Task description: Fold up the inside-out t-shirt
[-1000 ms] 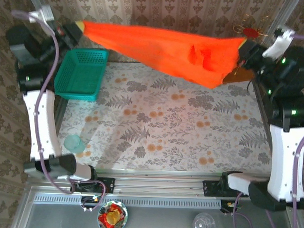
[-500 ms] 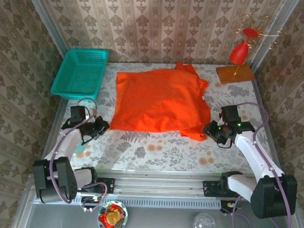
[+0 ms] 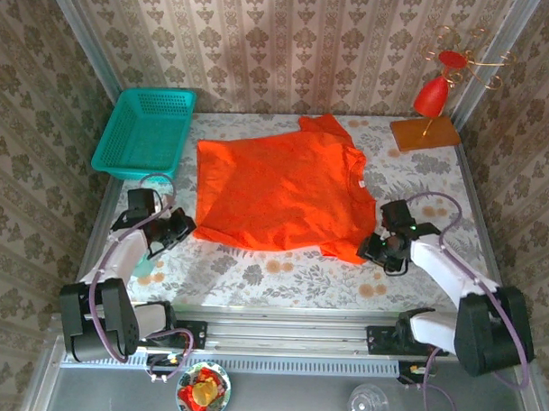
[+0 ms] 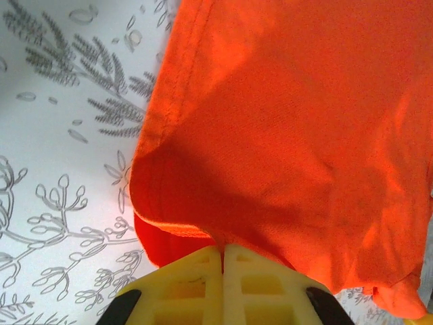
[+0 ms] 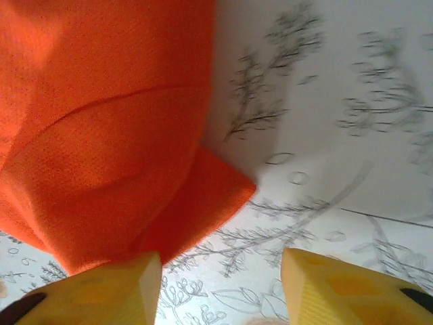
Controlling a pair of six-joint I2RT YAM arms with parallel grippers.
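Inside-out t-shirt [image 3: 279, 192] lies spread flat mid-frame on the worktop [image 3: 281, 271]. Left end effector [image 4: 222, 254] pinches its lower-left corner; right end effector [image 5: 220, 267], half open, holds nothing by the lower-right corner. Flattening seems done; folding needs a fresh grip.

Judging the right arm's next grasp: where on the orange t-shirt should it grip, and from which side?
Likely the t-shirt by its near sleeve corner, low from the near right: it lies flat, sticking out toward the right gripper, jaws open.
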